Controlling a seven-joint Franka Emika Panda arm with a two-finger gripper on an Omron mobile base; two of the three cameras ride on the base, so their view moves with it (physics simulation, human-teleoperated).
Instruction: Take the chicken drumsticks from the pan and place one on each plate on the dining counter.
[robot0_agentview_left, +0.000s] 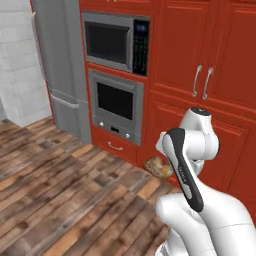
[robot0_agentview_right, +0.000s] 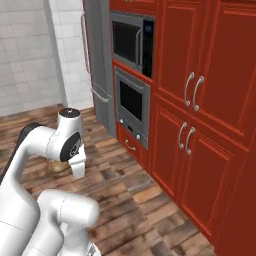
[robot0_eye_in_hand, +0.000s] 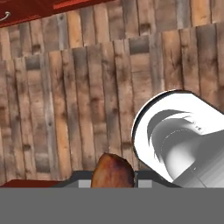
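**Drumstick carried over wooden floor, facing red cabinetry**

Underfoot, a wooden plank floor (robot0_agentview_left: 60, 190) in mixed brown and grey tones, filling the lower left of the left base view and the bottom half of the right base view. Behind it, a wall of red cabinets (robot0_agentview_left: 210, 60) with paired silver handles. Set into that wall, a microwave (robot0_agentview_left: 116, 42) above a built-in oven (robot0_agentview_left: 116, 105), with a small red drawer (robot0_agentview_left: 116, 146) beneath. Further left, a grey refrigerator (robot0_agentview_left: 62, 70), then white tiled wall (robot0_agentview_left: 17, 60) at the left edge.

Left base view: a golden-brown chicken drumstick (robot0_agentview_left: 159, 167) peeking out just left of the white arm, right of centre, low against the cabinet front. Right base view: the same piece (robot0_agentview_right: 59, 167) seen at middle left, tucked under the arm's wrist, above the floor planks.

Hand view: floor planks running vertically across the frame, a strip of red cabinet at the upper left, and the drumstick (robot0_eye_in_hand: 113, 171) at bottom centre, sitting right at the end effector (robot0_eye_in_hand: 113, 181). End effector apparently clamped on the drumstick, though fingertips too hidden to be sure.
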